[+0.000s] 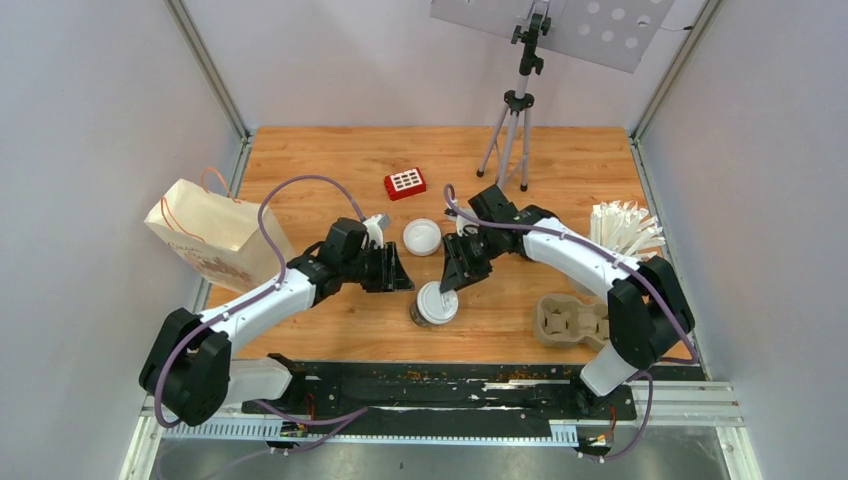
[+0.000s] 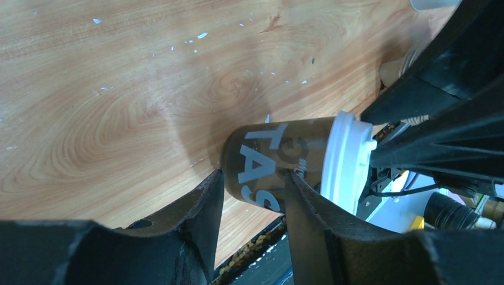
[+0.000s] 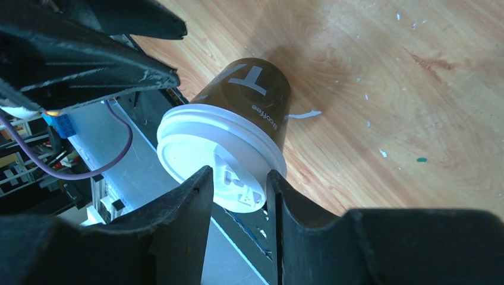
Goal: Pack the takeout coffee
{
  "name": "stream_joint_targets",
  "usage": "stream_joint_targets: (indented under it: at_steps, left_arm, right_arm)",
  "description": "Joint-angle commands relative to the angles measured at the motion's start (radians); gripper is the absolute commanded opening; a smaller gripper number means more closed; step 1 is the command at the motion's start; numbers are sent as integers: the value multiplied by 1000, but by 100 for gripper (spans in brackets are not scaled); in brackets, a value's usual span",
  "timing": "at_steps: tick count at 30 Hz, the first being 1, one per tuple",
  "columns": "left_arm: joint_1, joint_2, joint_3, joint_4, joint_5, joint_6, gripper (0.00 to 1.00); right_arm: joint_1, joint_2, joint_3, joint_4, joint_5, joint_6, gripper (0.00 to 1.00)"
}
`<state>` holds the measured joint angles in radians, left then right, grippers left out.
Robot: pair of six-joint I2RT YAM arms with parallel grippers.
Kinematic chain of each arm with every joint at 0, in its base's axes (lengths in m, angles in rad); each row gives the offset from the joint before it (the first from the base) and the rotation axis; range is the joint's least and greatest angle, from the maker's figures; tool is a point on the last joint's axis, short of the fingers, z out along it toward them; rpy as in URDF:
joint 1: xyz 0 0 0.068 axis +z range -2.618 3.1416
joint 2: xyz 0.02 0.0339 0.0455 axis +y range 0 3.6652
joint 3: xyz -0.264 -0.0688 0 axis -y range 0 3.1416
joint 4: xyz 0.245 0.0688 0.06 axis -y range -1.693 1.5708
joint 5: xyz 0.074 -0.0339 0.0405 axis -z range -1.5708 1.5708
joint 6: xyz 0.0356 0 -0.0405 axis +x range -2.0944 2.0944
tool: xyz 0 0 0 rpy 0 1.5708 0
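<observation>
One takeout coffee (image 1: 433, 304), a dark brown cup under a white lid (image 3: 214, 142), stands upright on the table (image 1: 500, 325) at 6 o'clock of its centre, not yet packed. Left gripper (image 2: 252, 178) is at the cup's 10 o'clock, jaws apart, tips beside the cup wall, likely to steady it. Right gripper (image 3: 238, 175) is at 1 o'clock, jaws apart over the lid rim, clamping nothing, probably to seat the lid. Cup tray (image 1: 568, 322) at 4 o'clock and paper bag (image 1: 210, 238) at 9 o'clock lie within reach for packing.
</observation>
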<state>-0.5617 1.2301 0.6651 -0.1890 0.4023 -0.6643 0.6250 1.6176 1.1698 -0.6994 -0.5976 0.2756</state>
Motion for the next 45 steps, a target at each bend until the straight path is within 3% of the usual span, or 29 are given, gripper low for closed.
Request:
stream_joint_targets:
  at_steps: [1,11,17,22,27,36,45]
  left_arm:
    - [-4,11,38,3,-29,29,50]
    - [-4,-33,53,-51,-58,46,50]
    - [-5,-43,73,-101,-45,84,51]
    - [-15,-45,49,-86,-36,81,51]
    - [-49,-21,30,-37,-30,65,52]
    - [-276,-16,156,-132,-207,105,55]
    - [-631,-174,171,-226,-590,227,62]
  right_arm:
    - [1,-84,-27,69,-32,62,39]
    - [18,-116,-52,108,-52,116,37]
    - [20,-194,-67,-29,135,193,54]
    - [32,-325,-142,-105,261,265,62]
    - [33,-417,-165,-172,336,279,64]
    - [32,-484,-220,-195,339,270,57]
    - [30,-575,-216,-156,382,274,57]
